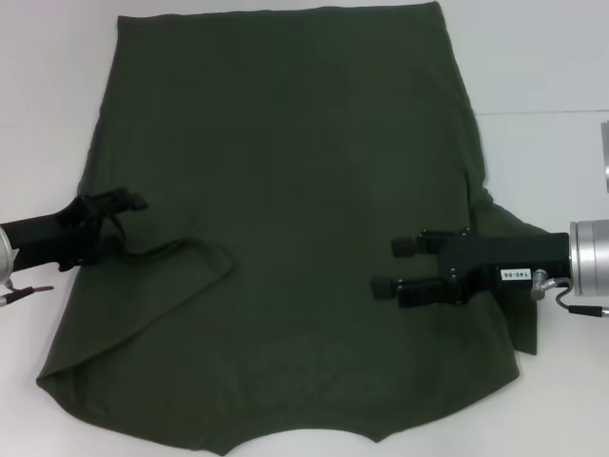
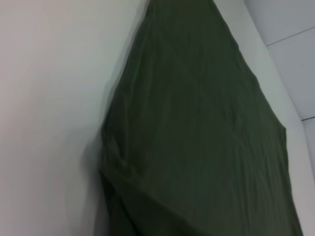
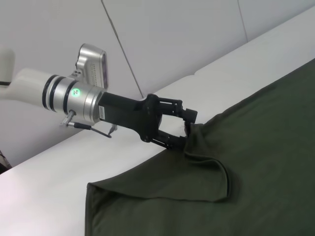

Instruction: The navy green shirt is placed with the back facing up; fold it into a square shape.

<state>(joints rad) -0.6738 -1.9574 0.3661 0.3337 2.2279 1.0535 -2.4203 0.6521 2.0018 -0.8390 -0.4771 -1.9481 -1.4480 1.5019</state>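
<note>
The navy green shirt [image 1: 285,171] lies spread over the white table, plain side up, and fills most of the head view. My left gripper [image 1: 133,202] is at the shirt's left edge, shut on a pinch of cloth. The cloth rises to it and a loose fold trails toward the middle. In the right wrist view the left gripper [image 3: 186,129] holds that raised fold of the shirt [image 3: 266,162]. My right gripper [image 1: 392,266] hovers over the shirt's right side, open, with nothing between its fingers. The left wrist view shows only the shirt [image 2: 197,137] and table.
The white table [image 1: 48,114] shows bare around the shirt on the left, right and far corners. A seam line [image 1: 542,112] crosses the tabletop at the right. The shirt's near hem reaches the head view's bottom edge.
</note>
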